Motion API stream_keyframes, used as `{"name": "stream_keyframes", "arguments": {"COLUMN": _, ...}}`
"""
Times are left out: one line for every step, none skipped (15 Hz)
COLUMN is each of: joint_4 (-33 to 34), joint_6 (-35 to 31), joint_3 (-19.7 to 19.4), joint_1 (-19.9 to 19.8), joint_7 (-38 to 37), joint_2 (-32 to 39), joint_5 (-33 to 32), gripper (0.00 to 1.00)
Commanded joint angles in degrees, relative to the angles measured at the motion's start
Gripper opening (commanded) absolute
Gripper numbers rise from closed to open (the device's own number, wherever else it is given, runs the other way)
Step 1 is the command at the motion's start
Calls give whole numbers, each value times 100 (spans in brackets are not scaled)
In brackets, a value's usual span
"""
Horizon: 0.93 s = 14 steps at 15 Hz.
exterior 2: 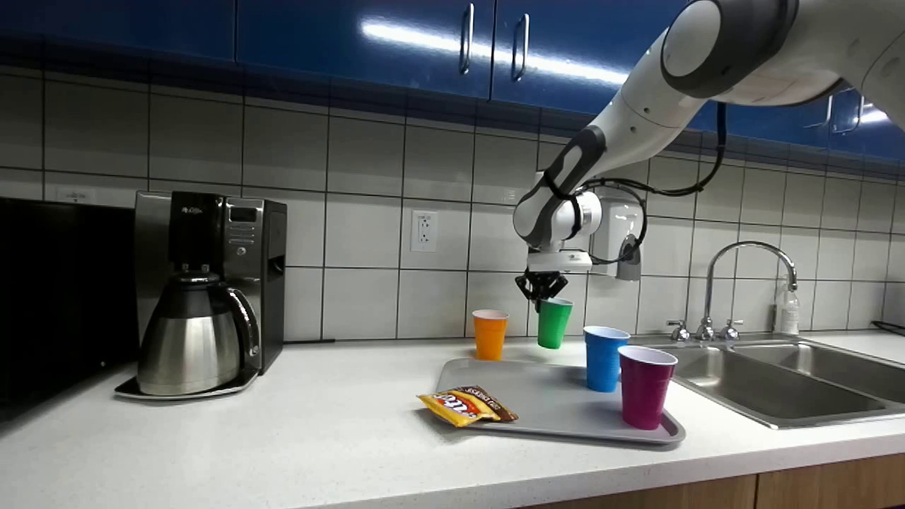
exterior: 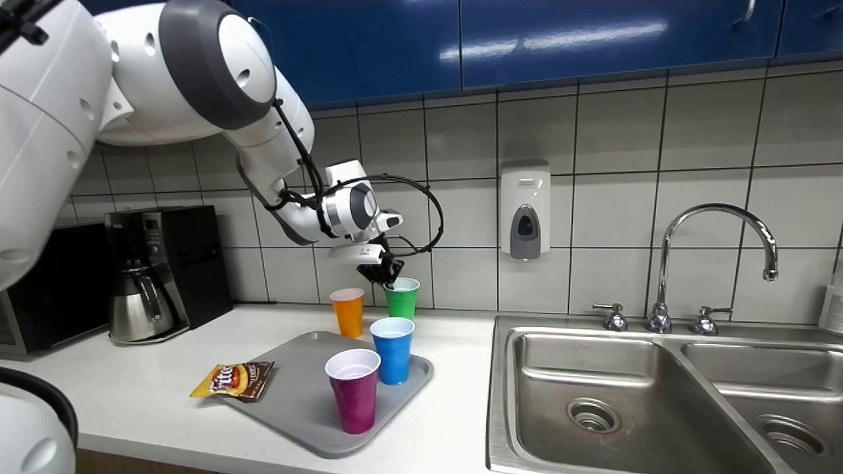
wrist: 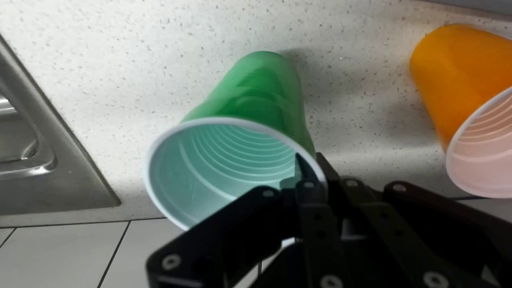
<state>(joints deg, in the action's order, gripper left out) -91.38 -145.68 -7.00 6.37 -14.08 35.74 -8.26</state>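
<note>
My gripper [wrist: 308, 154] is shut on the rim of a green plastic cup [wrist: 260, 92]. One finger sits inside the cup's pale mouth and the other outside, both at the side nearer the orange cup. In both exterior views the black gripper [exterior 2: 539, 300] points down at the green cup [exterior 2: 554, 325], near the tiled wall. The cup leans a little; its base is clear of the counter. An orange cup [exterior 2: 489, 335] stands beside it on the counter. A blue cup [exterior: 393, 352] and a purple cup [exterior: 355, 398] stand upright on a grey tray [exterior: 296, 375].
A yellow and brown snack packet [exterior 2: 466, 406] lies over the tray's edge. The steel sink [exterior: 579, 368] with its curved faucet [exterior: 718, 209] is at one side, a coffee maker [exterior 2: 212, 297] at the other. A soap dispenser [exterior: 525, 210] hangs on the wall below blue cabinets [exterior: 593, 39].
</note>
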Motion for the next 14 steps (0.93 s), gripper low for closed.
{"name": "stream_keyframes", "arguments": {"joint_4": -364, "joint_6": -47, "joint_3": 47, "joint_1": -34, "joint_7": 277, "joint_2": -349, "joint_5": -103, "gripper": 1}}
{"name": "stream_keyframes", "arguments": {"joint_4": -450, "joint_6": -71, "joint_3": 64, "joint_1": -33, "joint_7": 339, "joint_2": -403, "joint_5": -109, "gripper": 1}}
{"name": "stream_keyframes", "arguments": {"joint_4": -529, "joint_6": -78, "joint_3": 89, "joint_1": -40, "joint_7": 404, "joint_2": -458, "joint_5": -100, "gripper": 1}}
{"name": "stream_keyframes", "arguments": {"joint_4": -638, "joint_6": -99, "joint_3": 103, "joint_1": -30, "joint_7": 451, "joint_2": -522, "joint_5": -112, "gripper": 1}}
{"name": "stream_keyframes", "arguments": {"joint_4": -747, "joint_6": -113, "joint_3": 122, "joint_1": -22, "joint_7": 508, "joint_2": -585, "joint_5": -127, "gripper": 1}}
{"name": "stream_keyframes", "arguments": {"joint_4": -873, "joint_6": -158, "joint_3": 145, "joint_1": -16, "joint_7": 575, "joint_2": -661, "joint_5": -145, "gripper": 1}}
{"name": "stream_keyframes", "arguments": {"joint_4": -961, "joint_6": -186, "joint_3": 169, "joint_1": -18, "joint_7": 632, "joint_2": -715, "joint_5": -145, "gripper": 1}}
{"name": "stream_keyframes", "arguments": {"joint_4": -1044, "joint_6": -208, "joint_3": 200, "joint_1": -20, "joint_7": 673, "joint_2": -771, "joint_5": -139, "gripper": 1}}
{"name": "stream_keyframes", "arguments": {"joint_4": -1114, "joint_6": -226, "joint_3": 220, "joint_1": -22, "joint_7": 704, "joint_2": -819, "joint_5": -144, "gripper": 1}}
{"name": "stream_keyframes", "arguments": {"joint_4": -1176, "joint_6": -246, "joint_3": 245, "joint_1": -24, "joint_7": 737, "joint_2": -857, "joint_5": -140, "gripper": 1}}
{"name": "stream_keyframes", "arguments": {"joint_4": -1236, "joint_6": -251, "joint_3": 275, "joint_1": -27, "joint_7": 772, "joint_2": -903, "joint_5": -130, "gripper": 1}}
{"name": "stream_keyframes", "arguments": {"joint_4": -1303, "joint_6": -261, "joint_3": 288, "joint_1": -12, "joint_7": 785, "joint_2": -948, "joint_5": -147, "gripper": 1}}
{"name": "stream_keyframes", "arguments": {"joint_4": -1366, "joint_6": -277, "joint_3": 310, "joint_1": -12, "joint_7": 815, "joint_2": -987, "joint_5": -144, "gripper": 1}}
{"name": "stream_keyframes", "arguments": {"joint_4": -1446, "joint_6": -284, "joint_3": 343, "joint_1": -15, "joint_7": 862, "joint_2": -1040, "joint_5": -138, "gripper": 1}}
